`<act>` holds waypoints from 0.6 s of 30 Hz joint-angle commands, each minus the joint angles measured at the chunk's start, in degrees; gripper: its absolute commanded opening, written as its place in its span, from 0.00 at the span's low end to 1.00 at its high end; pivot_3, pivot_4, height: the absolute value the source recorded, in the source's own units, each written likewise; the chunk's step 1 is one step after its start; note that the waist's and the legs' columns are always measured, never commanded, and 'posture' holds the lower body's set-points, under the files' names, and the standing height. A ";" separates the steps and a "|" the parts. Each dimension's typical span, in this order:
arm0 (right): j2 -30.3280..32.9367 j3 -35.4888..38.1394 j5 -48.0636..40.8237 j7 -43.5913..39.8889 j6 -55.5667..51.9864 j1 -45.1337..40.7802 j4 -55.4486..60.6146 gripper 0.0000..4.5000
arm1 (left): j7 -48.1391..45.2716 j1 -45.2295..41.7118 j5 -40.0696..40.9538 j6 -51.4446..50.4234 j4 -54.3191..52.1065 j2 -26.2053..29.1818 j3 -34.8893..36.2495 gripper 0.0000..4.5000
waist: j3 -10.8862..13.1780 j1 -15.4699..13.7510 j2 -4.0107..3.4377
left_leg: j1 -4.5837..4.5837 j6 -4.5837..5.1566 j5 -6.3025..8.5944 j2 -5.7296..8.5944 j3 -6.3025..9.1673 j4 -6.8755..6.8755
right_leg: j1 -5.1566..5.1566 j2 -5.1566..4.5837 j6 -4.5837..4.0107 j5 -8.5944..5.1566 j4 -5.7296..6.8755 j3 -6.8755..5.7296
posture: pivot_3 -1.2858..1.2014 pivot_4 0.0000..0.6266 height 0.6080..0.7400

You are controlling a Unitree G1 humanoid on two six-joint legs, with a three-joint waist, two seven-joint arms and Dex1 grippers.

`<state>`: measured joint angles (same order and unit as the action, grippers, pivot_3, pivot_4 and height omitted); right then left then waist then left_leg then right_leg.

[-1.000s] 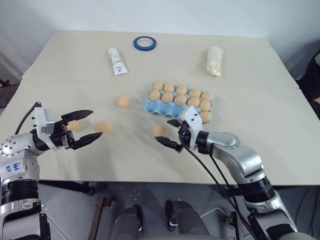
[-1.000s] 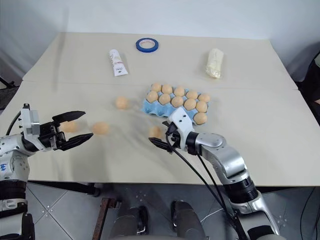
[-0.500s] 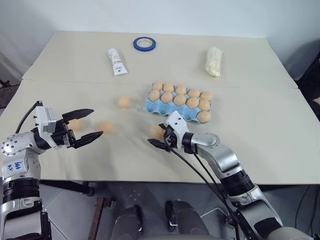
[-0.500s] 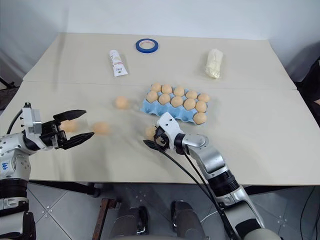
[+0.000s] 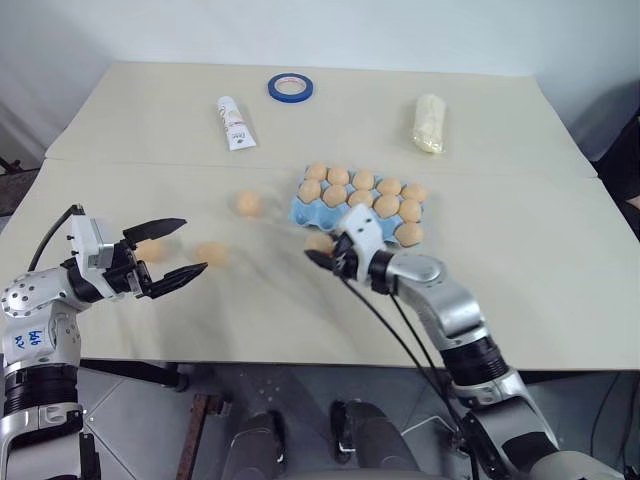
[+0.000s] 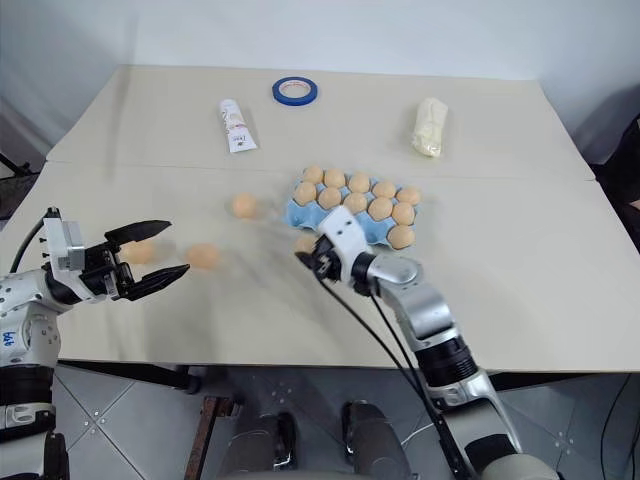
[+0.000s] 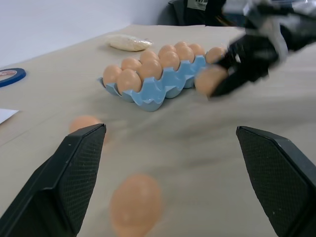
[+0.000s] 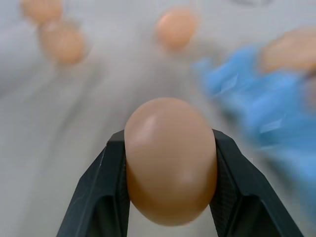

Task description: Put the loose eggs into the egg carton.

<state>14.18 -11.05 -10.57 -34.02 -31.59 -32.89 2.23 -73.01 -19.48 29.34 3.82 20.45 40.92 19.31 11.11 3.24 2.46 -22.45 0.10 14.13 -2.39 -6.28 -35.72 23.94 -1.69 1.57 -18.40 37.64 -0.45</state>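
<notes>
The left gripper [image 5: 168, 250] hangs wide open and empty over the beige tabletop [image 5: 520, 270], three pale orange-tan loose eggs [image 5: 211, 253] lying near it. The right gripper [image 5: 318, 250], open around an egg [image 8: 170, 160] on the tabletop a second ago, has clamped it just beside the light blue moulded egg carton [image 5: 318, 213]. That egg looks ready for a free cup.
</notes>
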 commanded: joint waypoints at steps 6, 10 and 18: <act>7.05 8.45 1.63 3.94 0.26 -2.81 -1.64 0.36 | 1.49 -1.01 1.41 -0.05 -1.73 -0.45 0.94 1.00 | 0.00 0.09 0.00 | 0.01 0.00 0.00 0.01 0.01 0.02 | -0.01 -0.01 -0.04 -0.02 -0.03 -0.01 | 0.52 0.24 1.00; 7.63 8.24 2.59 4.19 1.71 -3.40 -3.56 0.36 | 1.36 -1.69 1.30 0.02 -1.39 -0.74 0.77 1.00 | 0.00 0.19 0.00 | 0.02 -0.04 -0.01 -0.01 0.00 0.14 | 0.02 0.05 -0.10 -0.05 -0.04 -0.02 | 0.52 0.24 1.00; 7.99 7.63 1.92 2.38 0.39 -2.85 -2.72 0.58 | 1.32 -1.40 1.38 0.07 -1.73 -0.77 1.07 1.00 | 0.00 0.10 0.00 | -0.02 -0.05 -0.02 -0.03 -0.06 0.15 | 0.06 0.09 -0.08 -0.06 -0.05 0.00 | 0.52 0.24 1.00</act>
<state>21.54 -3.60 -7.92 -30.73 -30.96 -35.08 -2.71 -71.84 -20.57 29.60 3.67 20.22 39.92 19.53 11.11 3.34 2.45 -22.46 0.04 14.11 -2.42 -6.33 -35.57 23.99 -1.60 1.49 -18.46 37.60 -0.44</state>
